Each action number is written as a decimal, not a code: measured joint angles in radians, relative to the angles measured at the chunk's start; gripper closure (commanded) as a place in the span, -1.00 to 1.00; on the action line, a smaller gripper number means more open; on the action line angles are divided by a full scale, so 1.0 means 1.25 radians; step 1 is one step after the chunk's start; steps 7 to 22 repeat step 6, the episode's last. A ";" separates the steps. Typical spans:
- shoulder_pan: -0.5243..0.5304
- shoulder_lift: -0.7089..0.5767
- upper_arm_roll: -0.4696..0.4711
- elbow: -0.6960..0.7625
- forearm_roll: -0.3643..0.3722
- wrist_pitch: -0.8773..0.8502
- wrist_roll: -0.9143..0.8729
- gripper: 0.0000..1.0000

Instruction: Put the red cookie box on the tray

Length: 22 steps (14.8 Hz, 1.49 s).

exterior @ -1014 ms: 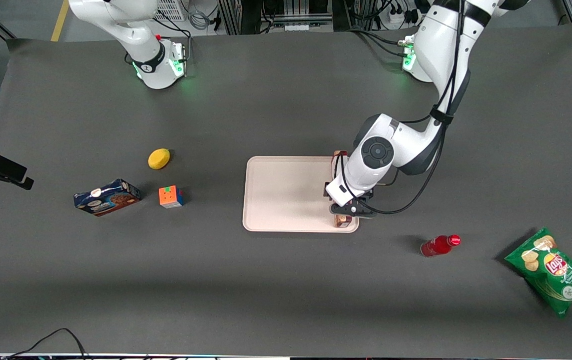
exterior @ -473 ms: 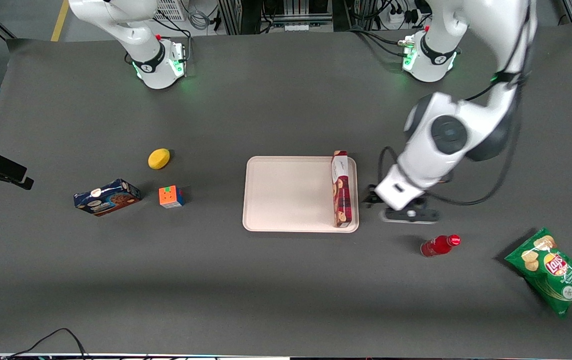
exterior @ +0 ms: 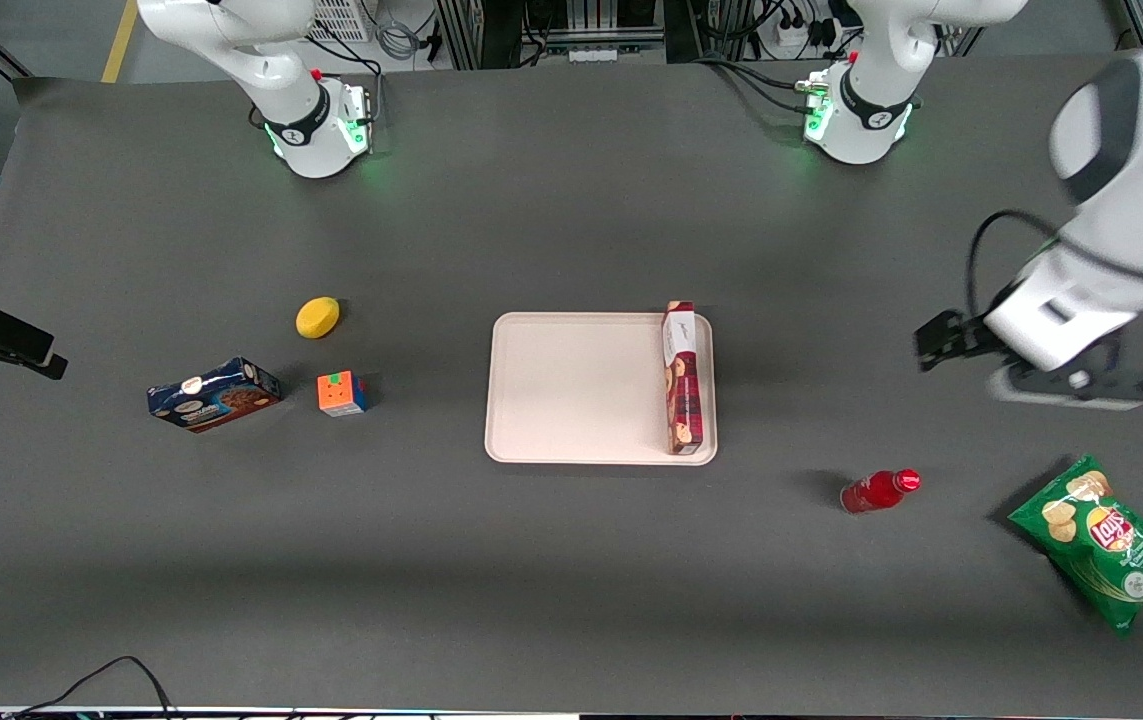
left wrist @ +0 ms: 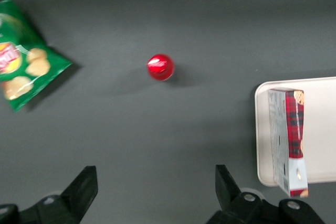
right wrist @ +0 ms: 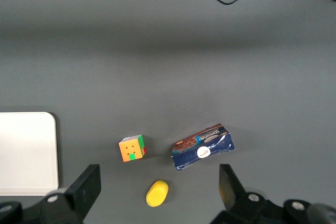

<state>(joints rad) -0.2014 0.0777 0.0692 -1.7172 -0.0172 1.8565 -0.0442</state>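
The red cookie box (exterior: 683, 377) lies on the tray (exterior: 571, 390), along the tray's edge toward the working arm's end of the surface (exterior: 571, 560), with its long axis running from nearer the front camera to farther from it. Its white-labelled end is the end farther from the front camera. In the left wrist view the red cookie box (left wrist: 287, 140) stands on one narrow long side, just inside the rim of the tray (left wrist: 320, 129).

The tool (exterior: 941, 340) hangs above bare surface well apart from the box, toward the working arm's end of the surface. Its fingers (left wrist: 84, 184) are spread wide with nothing between them; only dark surface shows in the gap.

A small red bottle (exterior: 877, 491) lies between the tray and a green bag of chips (exterior: 1103, 541), nearer the front camera than the tool. Toward the parked arm's end sit a dark blue cookie box (exterior: 214, 394), a colour cube (exterior: 342, 393) and a yellow lemon-like object (exterior: 317, 317), all well apart from the tray.
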 measured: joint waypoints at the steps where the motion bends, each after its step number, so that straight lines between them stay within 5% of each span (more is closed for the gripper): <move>1: 0.007 -0.024 0.008 0.002 0.000 -0.029 0.013 -1.00; 6: 0.029 -0.115 0.033 0.002 0.000 -0.127 0.050 -1.00; 22: 0.029 -0.115 0.033 0.002 0.000 -0.127 0.050 -1.00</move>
